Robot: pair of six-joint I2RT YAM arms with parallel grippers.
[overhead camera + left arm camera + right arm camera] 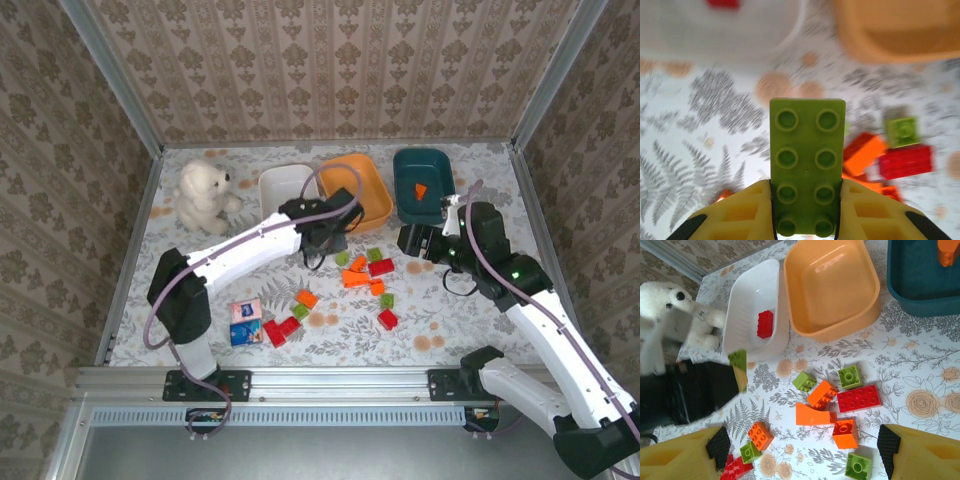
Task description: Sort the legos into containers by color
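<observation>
Green brick [807, 165]: clamped in left gripper [807, 212], above table [440, 325] just short of white bin [747, 300]; white bin, far edge, holds one red brick [765, 323]; orange bin [830, 290] beside it; teal bin [920, 295], toward far right corner, holds one orange brick [946, 251]; loose legos [858, 398] mid-table; right gripper [803, 447] spread wide above them, nothing held.
</observation>
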